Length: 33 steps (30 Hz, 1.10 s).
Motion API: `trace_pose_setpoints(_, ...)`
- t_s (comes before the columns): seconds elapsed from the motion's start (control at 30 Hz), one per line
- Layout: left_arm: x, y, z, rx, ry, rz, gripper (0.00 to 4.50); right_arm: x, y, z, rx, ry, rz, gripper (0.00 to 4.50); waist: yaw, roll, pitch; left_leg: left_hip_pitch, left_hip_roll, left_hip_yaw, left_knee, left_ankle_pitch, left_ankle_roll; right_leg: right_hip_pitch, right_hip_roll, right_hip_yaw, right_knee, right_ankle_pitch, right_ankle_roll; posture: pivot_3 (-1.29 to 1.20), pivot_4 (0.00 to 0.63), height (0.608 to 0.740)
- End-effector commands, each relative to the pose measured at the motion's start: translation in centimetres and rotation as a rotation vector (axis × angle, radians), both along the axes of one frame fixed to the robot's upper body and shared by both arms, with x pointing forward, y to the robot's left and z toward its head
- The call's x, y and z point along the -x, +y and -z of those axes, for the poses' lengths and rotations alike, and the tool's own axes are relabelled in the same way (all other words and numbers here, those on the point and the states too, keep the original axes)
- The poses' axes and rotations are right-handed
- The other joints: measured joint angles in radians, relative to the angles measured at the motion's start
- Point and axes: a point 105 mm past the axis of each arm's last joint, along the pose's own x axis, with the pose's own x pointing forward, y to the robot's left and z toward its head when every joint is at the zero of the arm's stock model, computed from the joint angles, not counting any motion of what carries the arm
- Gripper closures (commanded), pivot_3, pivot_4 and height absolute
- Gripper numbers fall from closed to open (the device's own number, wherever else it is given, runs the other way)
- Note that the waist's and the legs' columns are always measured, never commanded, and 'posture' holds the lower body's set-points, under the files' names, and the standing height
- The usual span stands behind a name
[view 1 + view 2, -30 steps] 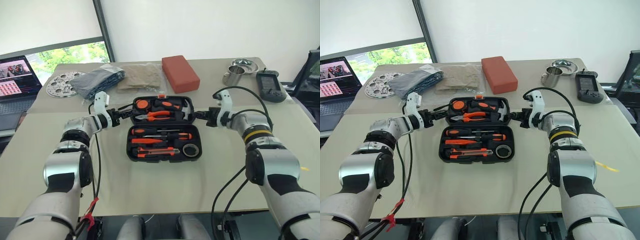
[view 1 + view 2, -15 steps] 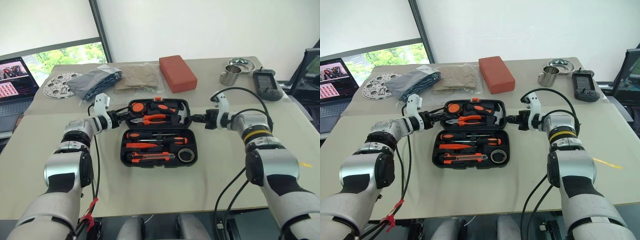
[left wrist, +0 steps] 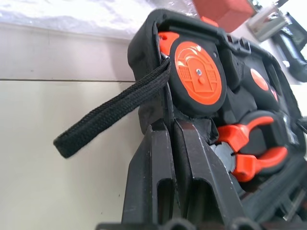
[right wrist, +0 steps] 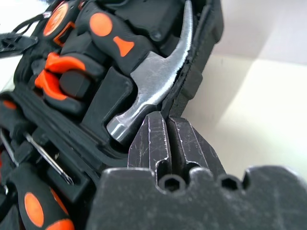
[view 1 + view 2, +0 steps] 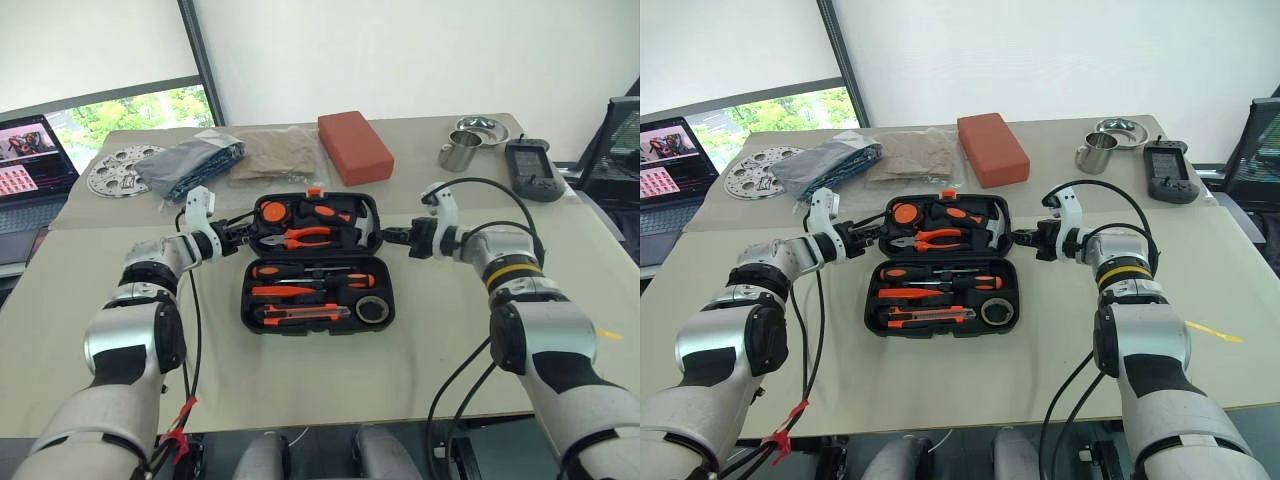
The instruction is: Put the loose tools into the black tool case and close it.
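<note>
1. The left gripper (image 5: 243,231) has its two black fingers pressed together at the left end of the raised lid of the black tool case (image 5: 318,265); in the left wrist view the fingertips (image 3: 163,139) sit against the lid's rim, and whether they pinch the rim cannot be told.
2. The right gripper (image 5: 388,238) likewise has its fingers brought together, at the lid's right end, just beside the steel hammer head (image 4: 153,96) stowed there.
3. The case lies open near the middle of the tabletop (image 5: 330,380), its lid half toward the far edge and its base half toward the near edge.
4. The base holds two screwdrivers (image 5: 315,278) with black-and-orange handles, a utility knife (image 5: 300,313) and a small grey roll (image 5: 377,308) at its right end.
5. The lid holds a round orange-faced tape measure (image 3: 199,76), orange-handled pliers (image 5: 305,237) and the hammer.
6. A black strap (image 3: 115,112) hangs from the lid's left end.
7. Toward the far edge lie a red block (image 5: 355,146), a tan bag (image 5: 278,155) and a dark bundle in clear plastic (image 5: 190,163).
8. A perforated metal disc (image 5: 112,168) sits near the far left corner.
9. A steel mug (image 5: 455,155), a shallow metal dish (image 5: 483,129) and a black handheld device (image 5: 530,168) stand near the far right corner.
</note>
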Motion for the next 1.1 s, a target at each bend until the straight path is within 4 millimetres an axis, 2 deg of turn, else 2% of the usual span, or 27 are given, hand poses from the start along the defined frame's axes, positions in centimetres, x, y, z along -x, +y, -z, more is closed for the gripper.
trace_pose_setpoints(0.03,0.4,0.2,-2.7,-0.008,-0.139,0.095,4.44,-1.0,-0.4,-4.1,-0.021,-0.216,0.015,4.50,0.001,0.000,0.000,0.000,0.000,0.000,0.000,0.000,0.000,0.000,0.000,0.000,0.000,0.000,0.000,0.00,0.150,0.707)
trace_pose_setpoints(0.23,1.8,-0.2,-4.9,-0.110,-0.357,0.187,4.44,-1.0,-0.4,-5.4,-0.008,-0.344,-0.007,4.50,0.006,0.000,0.000,-0.001,0.000,-0.001,0.000,0.000,-0.001,0.000,-0.001,0.000,0.000,0.000,0.000,0.00,0.150,0.707)
trace_pose_setpoints(0.43,2.8,-0.5,-6.0,-0.292,-0.548,0.170,4.44,-0.2,-0.5,-4.9,0.050,-0.439,-0.069,4.50,0.015,0.000,0.000,-0.001,0.001,-0.001,0.000,0.000,-0.001,0.000,-0.001,0.000,0.000,0.000,0.000,0.00,0.150,0.707)
trace_pose_setpoints(0.6,3.7,-0.8,-5.4,-0.471,-0.683,0.205,4.44,0.7,-0.5,-5.0,0.092,-0.573,-0.119,4.50,0.021,0.000,0.000,-0.001,0.001,0.000,0.000,0.000,-0.001,0.000,-0.001,0.001,0.000,0.000,0.000,0.00,0.150,0.707)
trace_pose_setpoints(0.87,5.2,-1.2,-4.8,-0.857,-0.992,0.246,4.44,2.9,-1.7,-3.4,0.329,-0.741,-0.241,4.50,0.027,0.000,0.000,0.001,0.001,0.001,0.000,0.000,-0.001,0.001,-0.001,0.002,-0.001,0.000,0.000,0.00,0.150,0.707)
trace_pose_setpoints(0.97,6.1,-1.6,-4.1,-1.044,-1.124,0.324,4.44,3.4,-2.1,-3.3,0.368,-0.772,-0.269,4.50,0.027,0.000,0.000,0.001,0.001,0.001,0.001,0.000,-0.001,0.002,-0.001,0.002,-0.001,0.001,-0.001,0.00,0.150,0.707)
trace_pose_setpoints(1.0,7.0,-1.9,-4.2,-1.155,-1.245,0.370,4.44,3.8,-2.4,-3.0,0.413,-0.787,-0.303,4.50,0.026,0.000,0.000,0.002,0.001,0.001,0.001,0.000,-0.001,0.002,-0.001,0.003,-0.001,0.001,-0.002,0.00,0.150,0.707)
trace_pose_setpoints(1.03,7.7,-2.1,-4.3,-1.217,-1.332,0.406,3.77,4.1,-2.6,-2.8,0.444,-0.797,-0.329,4.50,0.027,0.000,0.000,0.002,0.001,0.001,0.001,0.000,-0.001,0.002,-0.001,0.003,-0.001,0.001,-0.002,0.00,0.150,0.707)
trace_pose_setpoints(1.07,8.3,-2.1,-4.2,-1.242,-1.385,0.433,3.61,4.4,-2.8,-2.6,0.474,-0.800,-0.348,4.50,0.028,0.000,0.000,0.002,0.001,0.001,0.001,0.000,-0.001,0.002,-0.001,0.003,-0.002,0.001,-0.002,0.00,0.150,0.707)
trace_pose_setpoints(1.1,9.0,-2.3,-4.2,-1.267,-1.457,0.467,3.12,4.6,-3.1,-2.5,0.490,-0.801,-0.357,4.14,0.029,0.000,0.000,0.002,0.001,0.001,0.000,0.000,-0.001,0.002,-0.001,0.003,-0.002,0.001,-0.002,0.00,0.150,0.707)
